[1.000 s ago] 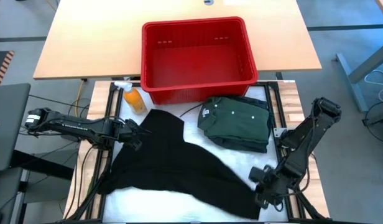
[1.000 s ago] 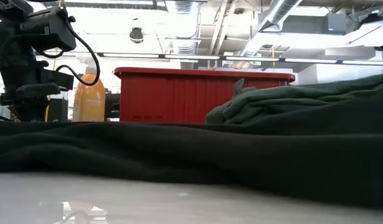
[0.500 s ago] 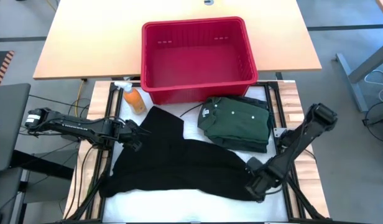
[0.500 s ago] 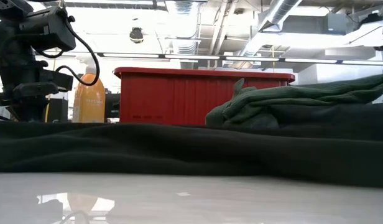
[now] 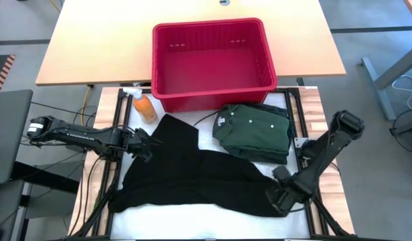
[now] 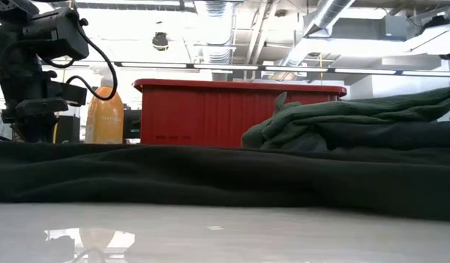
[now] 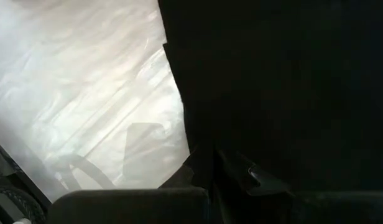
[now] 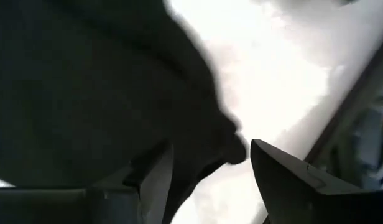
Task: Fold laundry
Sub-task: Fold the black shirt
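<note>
The black garment (image 5: 192, 177) lies spread across the counter's middle. The left tool (image 5: 144, 142) is clamped on its left edge; the right tool (image 5: 278, 198), fingers apart, seems to hold nothing at its right corner.

Black garment (image 5: 192, 174) lower ctr; dk green shirt (image 5: 254, 130) w/ white label, ctr-right; red basket (image 5: 213, 90) top ctr; orange bottle (image 5: 145, 107) left.

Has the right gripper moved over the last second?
Yes. In the high view the right gripper has shifted up the table toward the folded green shirt, dragging the black cloth's corner inward.
</note>
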